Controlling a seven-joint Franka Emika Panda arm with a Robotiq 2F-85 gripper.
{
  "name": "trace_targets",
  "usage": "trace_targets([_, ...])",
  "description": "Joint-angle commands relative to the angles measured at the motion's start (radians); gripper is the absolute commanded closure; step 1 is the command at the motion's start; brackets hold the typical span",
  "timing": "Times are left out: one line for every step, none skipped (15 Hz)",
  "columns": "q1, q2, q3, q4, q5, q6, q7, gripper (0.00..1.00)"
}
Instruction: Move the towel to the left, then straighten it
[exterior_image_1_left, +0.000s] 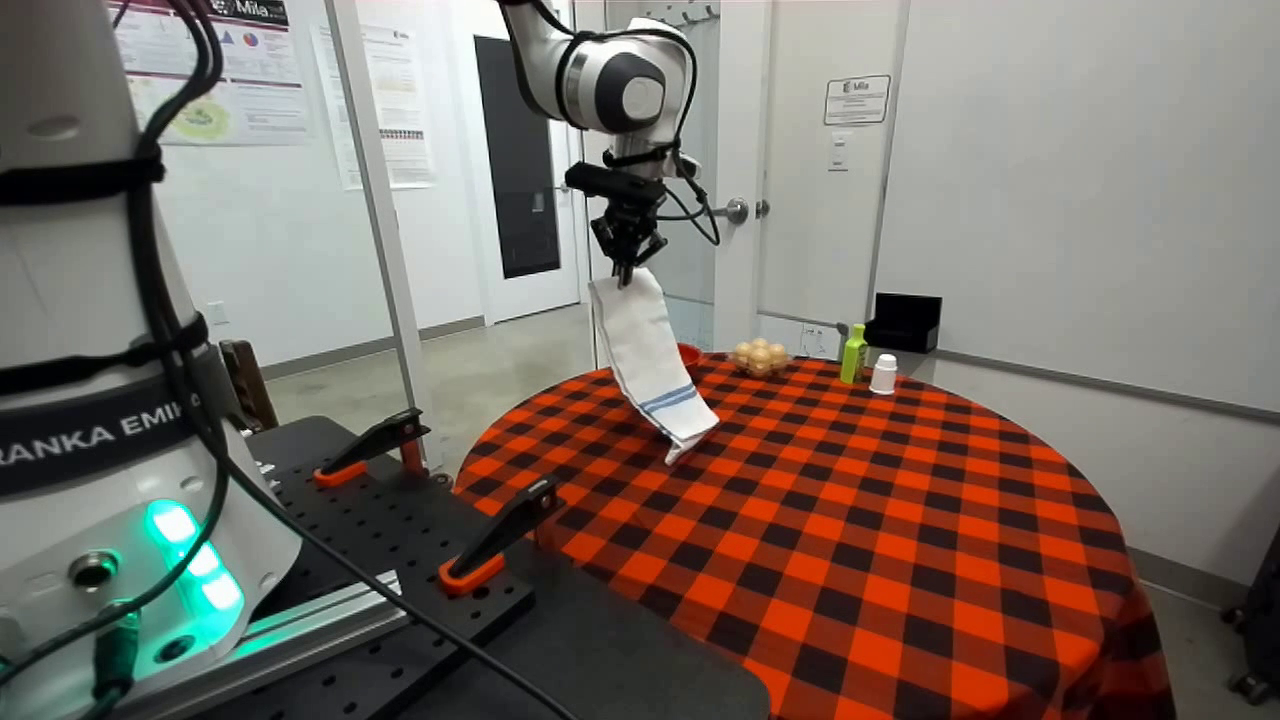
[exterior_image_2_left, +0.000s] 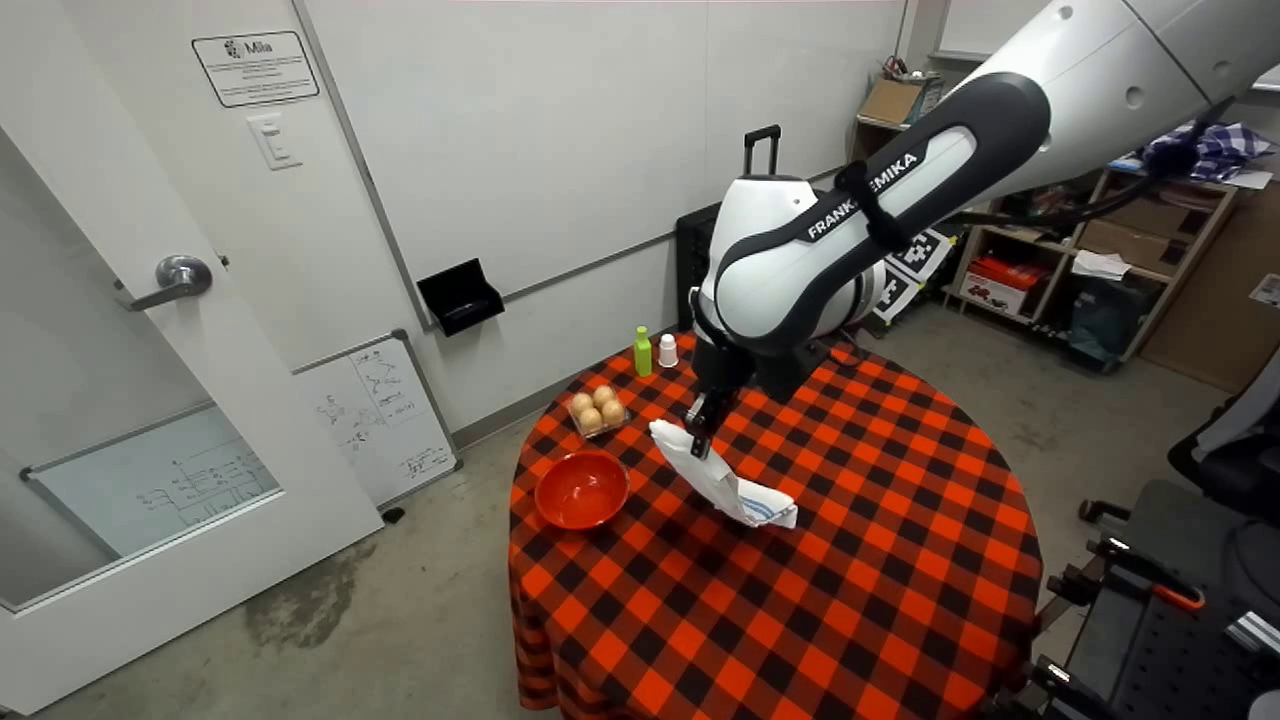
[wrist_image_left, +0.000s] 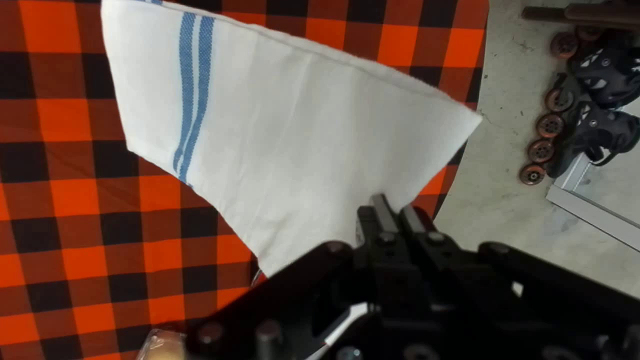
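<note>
The white towel (exterior_image_1_left: 645, 340) hangs from my gripper (exterior_image_1_left: 624, 280), which is shut on its upper end above the table. Two blue stripes cross its lower end, which bends and appears to rest on the checkered cloth in both exterior views. Seen in an exterior view, the towel (exterior_image_2_left: 712, 480) slopes down from the gripper (exterior_image_2_left: 702, 447) toward the robot's base side. In the wrist view the towel (wrist_image_left: 300, 120) spreads out beyond the gripper (wrist_image_left: 397, 207), and its pinched edge is hidden between the fingers. Its corners hang loose on both sides of the grip.
A red-and-black checkered tablecloth (exterior_image_2_left: 850, 560) covers the round table. Close to the towel stand a red bowl (exterior_image_2_left: 582, 490) and a clear pack of eggs (exterior_image_2_left: 597, 410). A green bottle (exterior_image_2_left: 642, 355) and a white container (exterior_image_2_left: 668, 351) stand near the far edge.
</note>
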Motion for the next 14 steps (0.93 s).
trace_targets([0.024,-0.056,0.008,0.001,0.035,-0.056,-0.021,0.99])
trace_targets([0.032,-0.068,0.011,-0.003,0.035,-0.06,-0.022,0.99])
trace_targets([0.042,-0.083,0.016,-0.009,0.036,-0.068,-0.019,0.99])
trace_targets([0.051,-0.097,0.021,-0.015,0.038,-0.074,-0.018,0.99])
trace_targets([0.061,-0.105,0.023,-0.019,0.041,-0.082,-0.016,0.99])
trace_targets([0.072,-0.119,0.027,-0.029,0.046,-0.093,-0.009,0.99])
trace_targets([0.084,-0.125,0.025,-0.036,0.049,-0.098,-0.005,0.99])
trace_targets([0.096,-0.136,0.026,-0.046,0.055,-0.109,0.005,0.99])
trace_targets([0.107,-0.146,0.023,-0.056,0.057,-0.116,0.014,0.99])
trace_targets([0.123,-0.162,0.017,-0.069,0.053,-0.12,0.039,0.99])
trace_targets([0.135,-0.167,0.013,-0.077,0.05,-0.117,0.054,0.99])
trace_targets([0.147,-0.188,0.012,-0.091,0.049,-0.118,0.077,0.99])
trace_targets([0.159,-0.199,0.008,-0.103,0.043,-0.111,0.099,0.99])
trace_targets([0.168,-0.214,0.009,-0.116,0.042,-0.111,0.112,0.99])
